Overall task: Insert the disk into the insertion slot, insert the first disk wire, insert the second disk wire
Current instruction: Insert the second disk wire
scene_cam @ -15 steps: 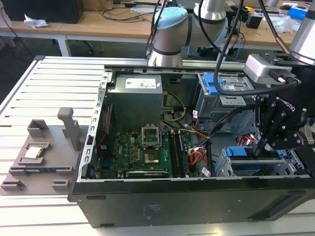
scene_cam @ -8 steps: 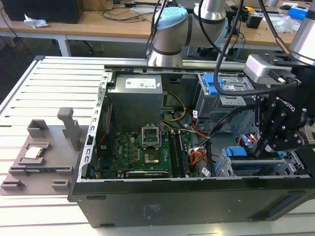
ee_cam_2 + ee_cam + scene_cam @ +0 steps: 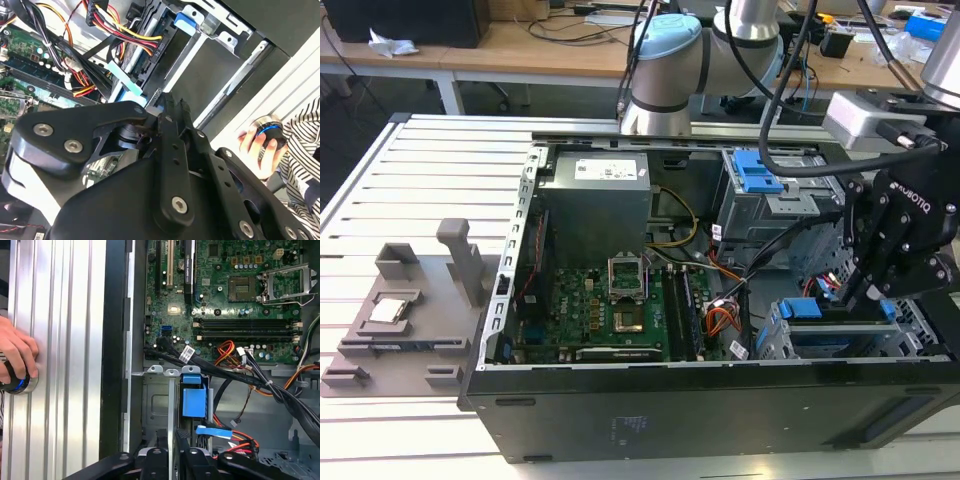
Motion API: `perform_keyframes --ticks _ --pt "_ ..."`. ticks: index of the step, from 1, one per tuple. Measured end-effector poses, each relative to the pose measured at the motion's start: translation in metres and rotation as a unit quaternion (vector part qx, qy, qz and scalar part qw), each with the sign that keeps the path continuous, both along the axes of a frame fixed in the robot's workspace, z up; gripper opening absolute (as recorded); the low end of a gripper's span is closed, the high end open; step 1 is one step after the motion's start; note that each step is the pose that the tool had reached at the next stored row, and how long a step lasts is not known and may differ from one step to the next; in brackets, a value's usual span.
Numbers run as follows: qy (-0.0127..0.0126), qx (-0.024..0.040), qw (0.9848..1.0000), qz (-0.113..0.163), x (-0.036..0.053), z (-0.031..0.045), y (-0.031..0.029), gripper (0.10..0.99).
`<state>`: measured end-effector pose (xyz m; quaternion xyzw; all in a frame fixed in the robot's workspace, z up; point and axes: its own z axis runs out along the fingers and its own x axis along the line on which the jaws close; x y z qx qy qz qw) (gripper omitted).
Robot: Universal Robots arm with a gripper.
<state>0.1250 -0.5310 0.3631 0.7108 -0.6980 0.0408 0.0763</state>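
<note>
Pincer [image 3: 171, 442]: black, close over the silver cage of the insertion slot [image 3: 155, 407]. A blue plastic part [image 3: 194, 399] sits against the cage, with a light-blue cable tab [image 3: 214, 431] near it. A black cable bundle [image 3: 235, 374] crosses between the cage and the green motherboard [image 3: 220, 300]. The ribbed aluminium counter [image 3: 65, 340] lies beside the black case wall [image 3: 114, 340]. A person's hand [image 3: 15, 355] rests on a round knob [image 3: 22, 384] on the counter.

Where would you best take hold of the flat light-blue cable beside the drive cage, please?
I'd pinch the light-blue cable across its broad faces near its end, from above through the open case: it is a thin strip, with red wires crowding one side.
</note>
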Motion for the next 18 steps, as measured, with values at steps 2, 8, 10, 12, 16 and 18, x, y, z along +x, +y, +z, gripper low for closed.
perform_keyframes --ticks 2,8,10,12,16,18 --pt "0.0 0.0001 1.0 0.0 0.0 0.0 0.0001 0.337" --pt "0.0 0.0001 1.0 0.0 -0.0001 -0.0013 0.0046 0.463" --pt "0.0 0.0002 1.0 0.0 -0.0009 -0.0065 0.0169 0.463" --pt "0.0 0.0002 1.0 -0.001 -0.0029 -0.0134 0.0224 0.463" --pt "0.0 0.0002 1.0 -0.002 -0.0037 -0.018 0.0349 0.463" --pt "0.0 0.0 1.0 -0.002 -0.0045 -0.0223 0.037 0.463"
